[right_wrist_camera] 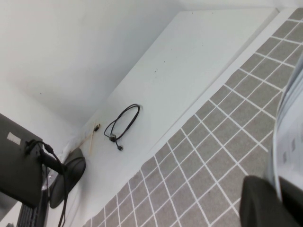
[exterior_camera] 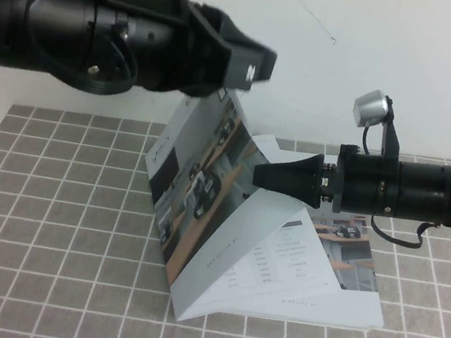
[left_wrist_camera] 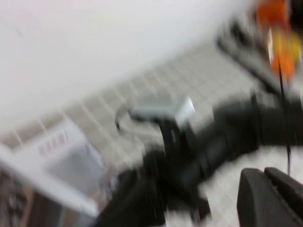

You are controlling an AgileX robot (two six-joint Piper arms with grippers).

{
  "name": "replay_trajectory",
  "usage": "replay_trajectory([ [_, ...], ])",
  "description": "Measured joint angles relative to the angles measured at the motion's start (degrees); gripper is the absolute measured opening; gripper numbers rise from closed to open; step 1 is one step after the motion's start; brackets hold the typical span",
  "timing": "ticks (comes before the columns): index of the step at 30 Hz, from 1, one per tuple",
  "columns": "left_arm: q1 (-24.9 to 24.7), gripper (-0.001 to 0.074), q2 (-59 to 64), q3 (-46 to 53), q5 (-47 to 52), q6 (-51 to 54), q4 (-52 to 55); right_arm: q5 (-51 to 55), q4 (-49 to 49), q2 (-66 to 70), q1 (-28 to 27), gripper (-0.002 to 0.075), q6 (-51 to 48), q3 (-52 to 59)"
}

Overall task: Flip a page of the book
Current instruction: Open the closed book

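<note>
The book (exterior_camera: 304, 271) lies open on the grey tiled mat, spine toward the mat's middle. One leaf (exterior_camera: 199, 173) with the photo of robots on wooden desks stands lifted and tilted. My right gripper (exterior_camera: 260, 176) reaches in from the right and is shut on that leaf's edge. In the right wrist view the leaf (right_wrist_camera: 289, 123) runs between the two fingers of the right gripper (right_wrist_camera: 279, 198). My left gripper (exterior_camera: 258, 61) hangs above the book's far end, shut and empty. Its fingers (left_wrist_camera: 270, 198) lie together in the left wrist view.
A white sheet corner (exterior_camera: 268, 146) shows behind the lifted leaf; I cannot tell what it belongs to. The tiled mat (exterior_camera: 54, 219) lies bare to the left and front. A white surface with a black cable (right_wrist_camera: 122, 124) borders the mat.
</note>
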Motion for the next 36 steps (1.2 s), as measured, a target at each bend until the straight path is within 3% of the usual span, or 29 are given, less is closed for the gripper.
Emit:
replay_trajectory([
  [4, 0.0, -0.0004, -4.7, 9.3, -19.6, 8.8, -15.6, 0.0, 0.0, 0.0, 0.0, 0.0006, 0.6, 0.0],
  [8, -0.4, -0.0004, -10.7, 19.3, -35.6, 25.0, -33.7, 0.0, 0.0, 0.0, 0.0, 0.0006, 0.7, 0.0],
  [13, -0.4, -0.0004, -13.1, 27.1, -37.1, 42.1, -40.7, 0.0, 0.0, 0.0, 0.0, 0.0006, 0.7, 0.0],
  [16, -1.3, -0.0004, -12.4, 30.9, -36.9, 45.3, -41.0, 0.0, -0.1, 0.0, 0.0, 0.0006, 0.7, 0.0],
  [22, -2.3, -0.0004, -10.0, 35.9, -46.0, 47.8, -44.9, 0.0, -0.1, 0.0, 0.0, 0.0006, 0.9, 0.0],
  [27, -2.3, -0.0004, -8.4, 36.4, -40.0, 55.6, -41.1, 0.0, -0.1, 0.0, 0.0, 0.0006, 0.9, 0.0],
  [33, -2.3, -0.0004, -2.8, 36.4, -21.0, 64.2, -39.0, 0.0, -0.1, 0.0, 0.0, 0.0006, 0.9, 0.0],
  [36, -4.5, -0.0004, 0.3, 36.4, -19.9, 64.3, -38.5, 0.0, -0.1, 0.0, 0.0, 0.0006, 0.9, 0.0],
])
